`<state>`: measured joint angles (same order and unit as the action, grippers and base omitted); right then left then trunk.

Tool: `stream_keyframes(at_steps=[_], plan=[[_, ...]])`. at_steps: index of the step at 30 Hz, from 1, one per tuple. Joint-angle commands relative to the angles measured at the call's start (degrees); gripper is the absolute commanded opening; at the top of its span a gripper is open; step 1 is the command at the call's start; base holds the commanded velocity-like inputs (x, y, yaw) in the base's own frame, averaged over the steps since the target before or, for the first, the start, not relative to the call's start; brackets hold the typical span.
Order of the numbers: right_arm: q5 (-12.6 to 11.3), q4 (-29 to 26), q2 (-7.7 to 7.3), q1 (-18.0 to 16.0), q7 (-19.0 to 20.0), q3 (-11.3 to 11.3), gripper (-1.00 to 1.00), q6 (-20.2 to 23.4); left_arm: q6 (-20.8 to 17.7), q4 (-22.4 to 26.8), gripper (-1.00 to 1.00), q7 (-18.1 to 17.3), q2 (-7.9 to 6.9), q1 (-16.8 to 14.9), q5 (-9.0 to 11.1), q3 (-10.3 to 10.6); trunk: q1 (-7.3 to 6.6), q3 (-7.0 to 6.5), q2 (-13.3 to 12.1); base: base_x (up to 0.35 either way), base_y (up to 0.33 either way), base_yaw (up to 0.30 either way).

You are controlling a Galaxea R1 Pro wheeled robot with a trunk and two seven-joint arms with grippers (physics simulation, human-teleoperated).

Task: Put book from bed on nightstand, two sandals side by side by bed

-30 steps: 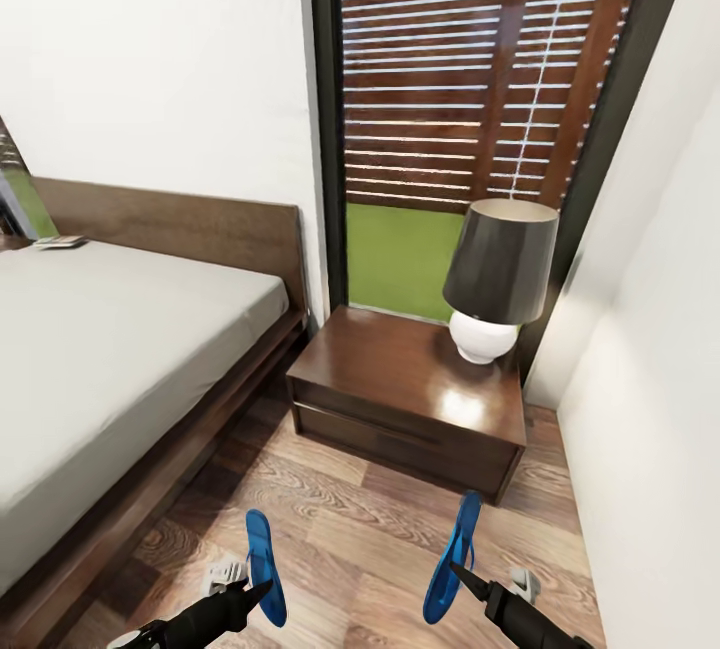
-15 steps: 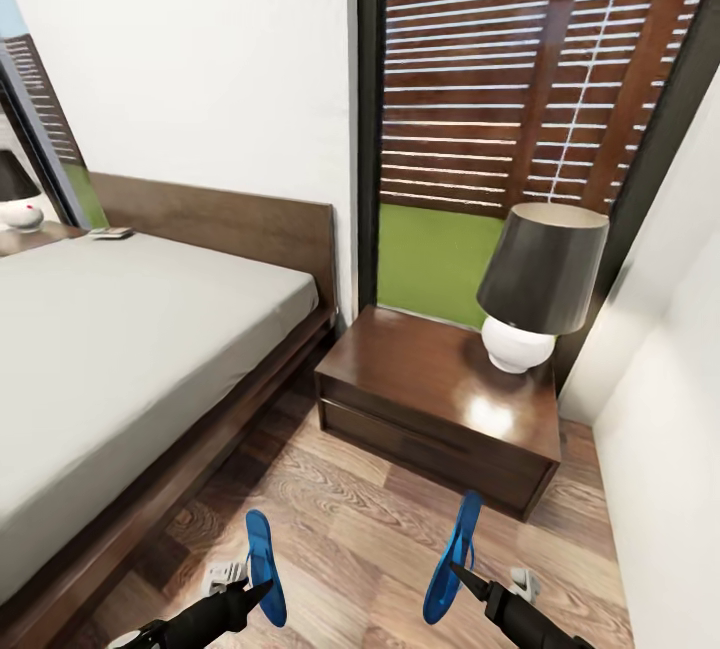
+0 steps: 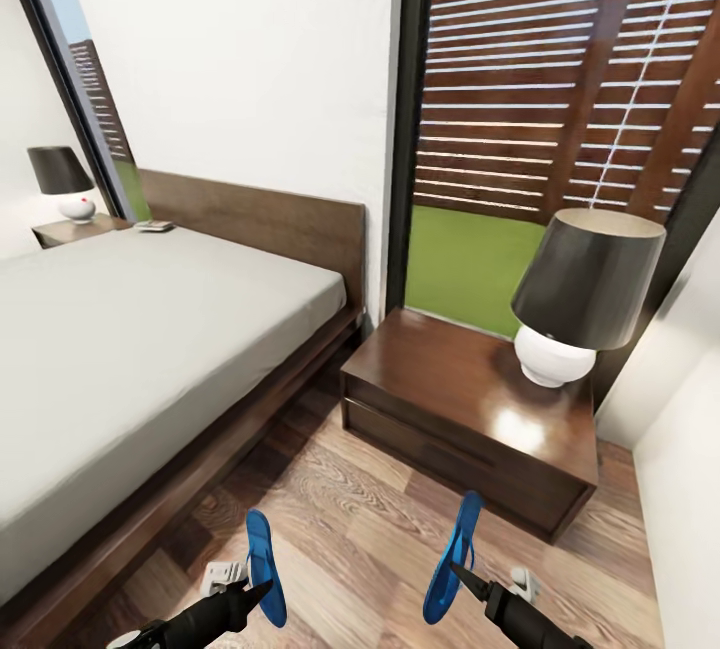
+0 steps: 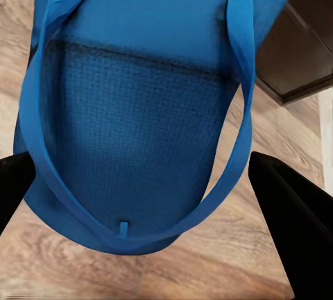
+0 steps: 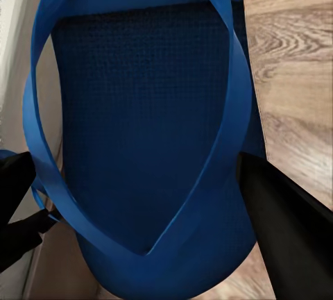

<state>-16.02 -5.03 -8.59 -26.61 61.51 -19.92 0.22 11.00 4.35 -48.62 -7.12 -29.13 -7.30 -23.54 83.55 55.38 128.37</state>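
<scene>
The wood floor (image 3: 350, 519) carries the bed (image 3: 130, 349) and a nightstand (image 3: 470, 419); a lamp (image 3: 580, 299) stands on that nightstand.

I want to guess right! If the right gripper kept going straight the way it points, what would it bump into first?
Probably the floor. The right gripper, shut on a blue sandal, points down and leftward, toward the floor by the bed's side, though depth is hard to judge.
</scene>
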Motion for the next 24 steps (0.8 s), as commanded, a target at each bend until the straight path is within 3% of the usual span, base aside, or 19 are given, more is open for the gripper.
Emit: stream_keyframes(at_steps=[1,24], plan=[[-0.2,0.0,-0.02,0.0,0.2,0.1,-1.00,0.0,0.3,0.0,-1.00,-0.1,0.00,0.0,-0.6,-0.5,-0.01,0.05,0.0,0.004,-0.006,0.209],[-0.2,0.1,-0.02,0.0,0.2,0.1,-1.00,0.0,0.3,0.0,-1.00,-0.1,0.00,0.0,-0.6,-0.5,-0.01,0.05,0.0,0.000,-0.001,0.209]])
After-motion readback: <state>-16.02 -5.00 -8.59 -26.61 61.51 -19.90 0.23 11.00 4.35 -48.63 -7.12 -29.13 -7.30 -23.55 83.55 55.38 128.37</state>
